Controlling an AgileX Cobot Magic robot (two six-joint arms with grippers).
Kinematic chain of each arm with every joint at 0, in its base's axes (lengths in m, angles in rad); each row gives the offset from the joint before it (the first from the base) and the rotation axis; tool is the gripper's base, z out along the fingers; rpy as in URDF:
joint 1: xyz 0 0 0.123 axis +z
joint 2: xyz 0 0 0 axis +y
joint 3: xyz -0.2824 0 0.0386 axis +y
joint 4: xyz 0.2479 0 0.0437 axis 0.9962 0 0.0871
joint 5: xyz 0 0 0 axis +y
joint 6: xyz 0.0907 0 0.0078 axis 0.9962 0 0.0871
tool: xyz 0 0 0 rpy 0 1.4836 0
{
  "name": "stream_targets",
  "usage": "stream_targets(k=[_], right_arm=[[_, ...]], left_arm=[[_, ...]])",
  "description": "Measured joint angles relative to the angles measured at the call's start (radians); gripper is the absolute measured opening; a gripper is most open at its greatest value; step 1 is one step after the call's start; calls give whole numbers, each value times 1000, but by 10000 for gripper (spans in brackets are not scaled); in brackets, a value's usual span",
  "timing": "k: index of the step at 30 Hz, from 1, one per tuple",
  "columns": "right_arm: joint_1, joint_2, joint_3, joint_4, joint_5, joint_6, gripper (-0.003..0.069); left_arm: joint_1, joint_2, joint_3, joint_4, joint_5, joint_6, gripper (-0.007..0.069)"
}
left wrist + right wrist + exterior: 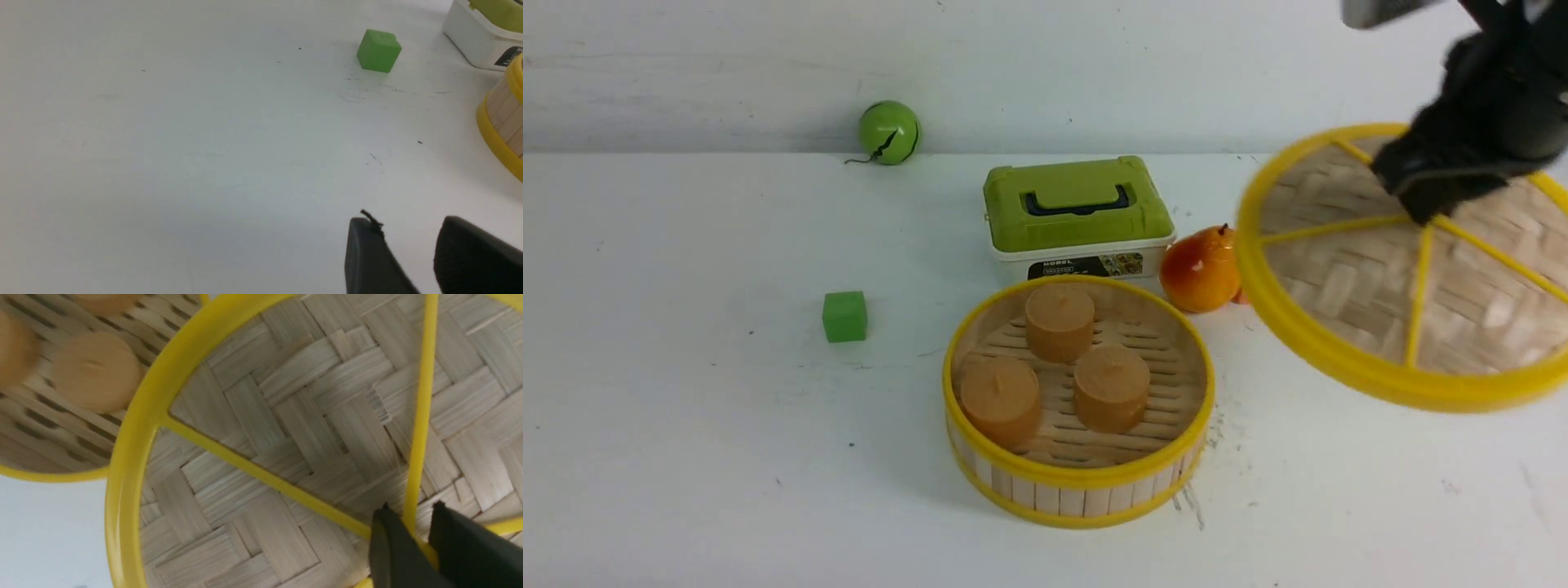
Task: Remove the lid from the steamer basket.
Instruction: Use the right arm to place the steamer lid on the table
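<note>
Lid is off the steamer basket and up in the air, pinched at its yellow hub by my right tool. The right wrist view shows the two dark fingers closed tight on the point where the spokes meet. Being a round disc, the lid has no long axis to report. It hangs tilted, with its woven, spoked face turned up and towards my front camera and its near-left rim dipping lowest. Taking the basket as the clock centre, the lid sits out at about 2 o'clock, clear of the worktop, and its far side runs off the frame. The basket stands upright and uncovered on the worktop, with three brown cylinders standing on its slatted floor. A green-lidded white box is just beyond it at 12 o'clock. At 1 o'clock an orange fruit is partly masked by the lid's rim. A green cube lies at 10 o'clock, and a green ball is farther back at 11. My left tool hovers low over bare worktop, jaws a narrow gap apart and gripping nothing.
</note>
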Motion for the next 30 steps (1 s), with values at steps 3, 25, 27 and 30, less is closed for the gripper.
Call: stream_targets(k=[3, 25, 27, 30], right_arm=[[-72, -2, 150, 4, -116, 4, 107], [-114, 256, 385, 43, -529, 63, 186], [-114, 245, 385, 45, -526, 77, 253], [-114, 205, 385, 52, -502, 81, 329]], left_arm=[[0, 0, 0, 0, 0, 0, 239], [0, 0, 0, 0, 0, 0, 239], [0, 0, 0, 0, 0, 0, 239], [0, 0, 0, 0, 0, 0, 239]])
